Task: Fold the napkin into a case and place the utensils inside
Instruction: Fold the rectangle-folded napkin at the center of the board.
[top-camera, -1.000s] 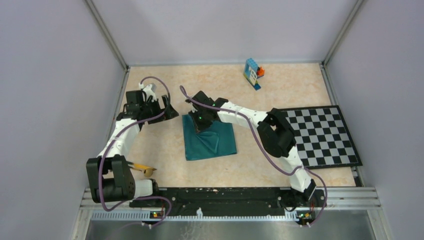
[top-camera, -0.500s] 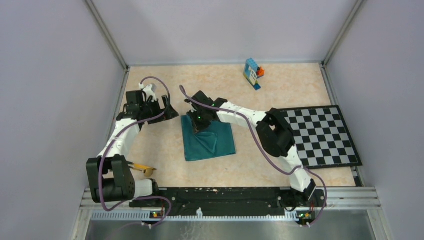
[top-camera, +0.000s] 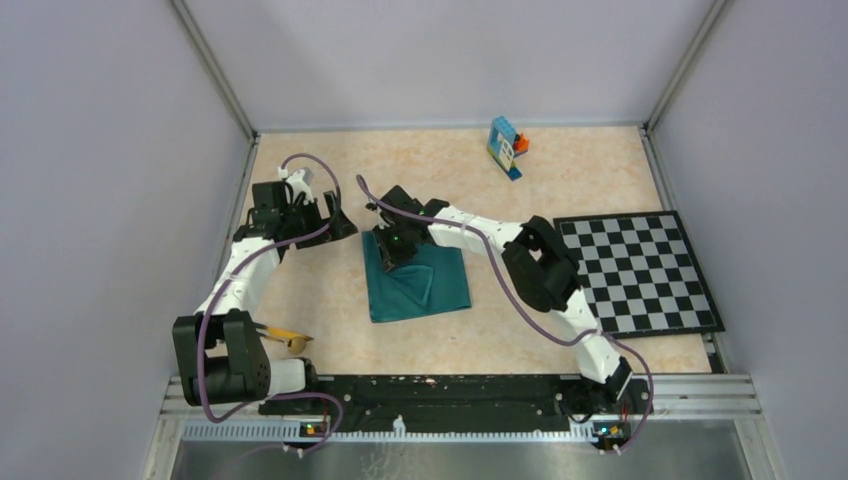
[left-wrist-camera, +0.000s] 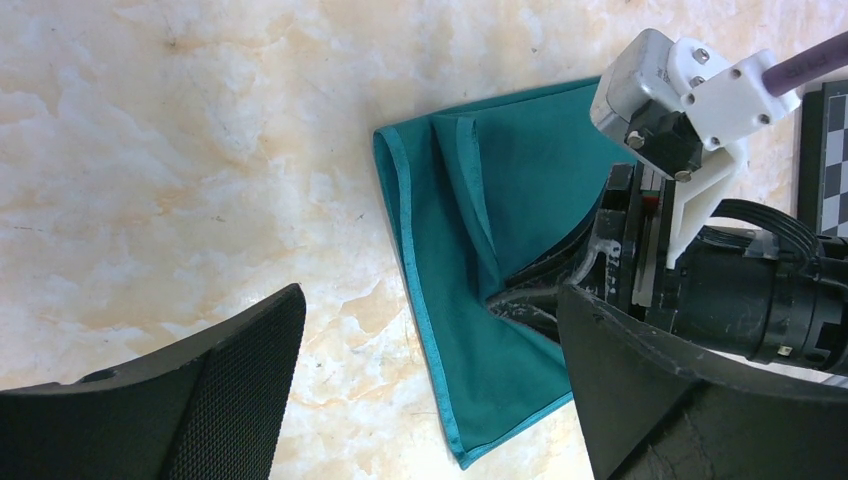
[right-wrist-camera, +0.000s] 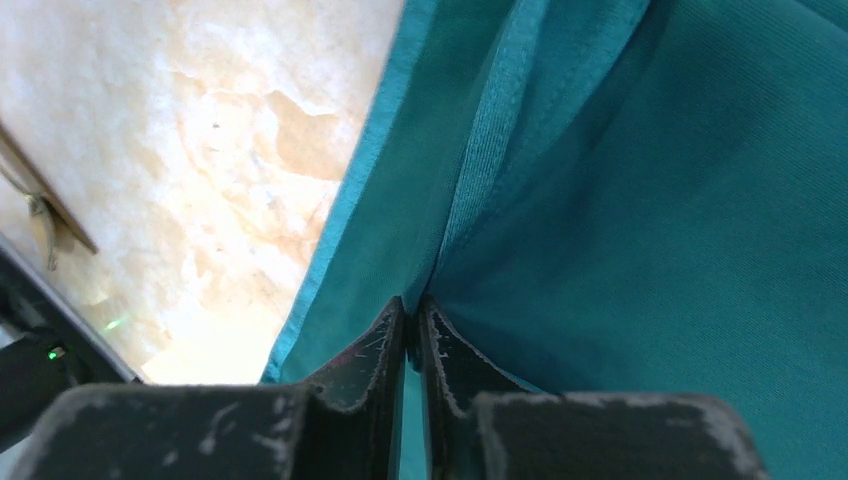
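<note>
**Jaws pinched on a fold, drawn a touch further left**

Pressed almost together on the right gripper, nipping a raised pleat of the napkin near its far left corner. Sits slightly further left than a second ago, with the upper layer pulled along and the cloth as wide as before. Suggests a fold only half laid, with no case yet. Spread wide on the left gripper, hovering just left of the cloth and gripping nothing. Lies mid-table, teal, doubled over, roughly rectangular, with a neat hem and creases fanning from the pinch. Leaves the utensils well apart, by the left arm's base.
</note>
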